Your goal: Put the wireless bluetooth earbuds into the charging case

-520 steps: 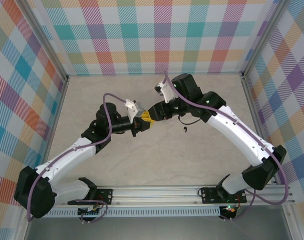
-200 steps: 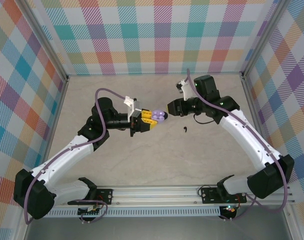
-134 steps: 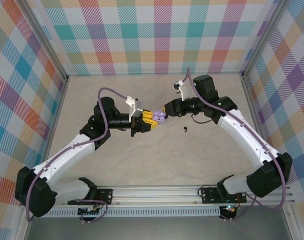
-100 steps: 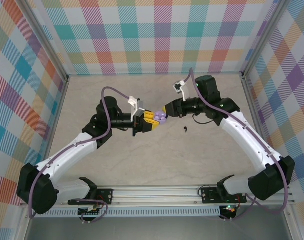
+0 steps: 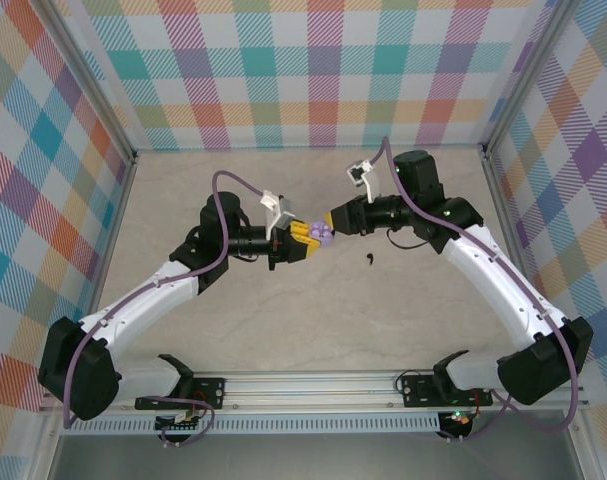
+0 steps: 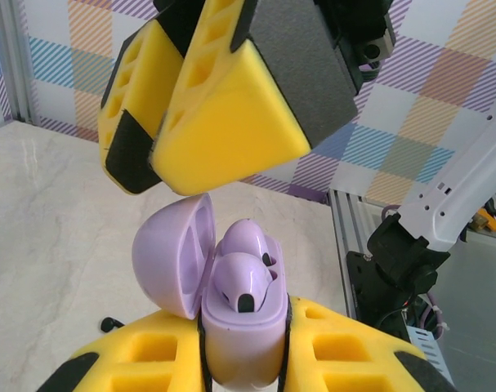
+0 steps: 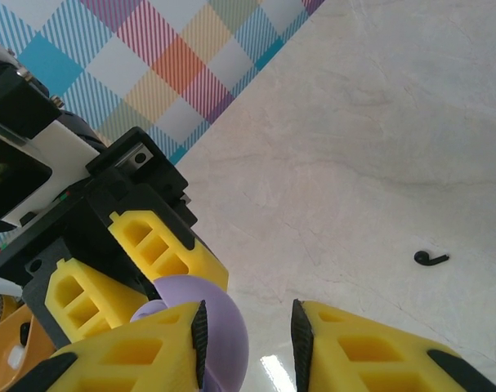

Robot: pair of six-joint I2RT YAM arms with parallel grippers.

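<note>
1. Support for the small pale lilac plastic charging case [image 6: 241,359] is given by the left gripper [image 6: 246,347], whose jaws are clamped on the case's body. The case is held off the pale marbled table [image 5: 283,330], apparently so that its open top is presented to the other arm.
2. Its rounded lilac lid [image 6: 172,261] is hinged back to one side of the clamped jaws, so the wells are uncovered and can be reached from above.
3. Two pale lilac comma-shaped earbuds [image 6: 246,282] are seen lying in the case, just beyond the left gripper's fingertips. Whether they are pushed fully home cannot be told.
4. The right gripper [image 6: 182,159] is held just above the open case, close to the lid and the earbuds. Its jaws stand a little apart, bare table is seen through the gap in the right wrist view, and nothing is seen held between them. From this placement it is judged that the earbuds are to be pressed down or the lid folded shut.
5. One tiny black comma-shaped earbud [image 7: 430,258] lies on the table, well apart from both grippers and off to the side of the right gripper. It is judged to be not yet dealt with.
</note>
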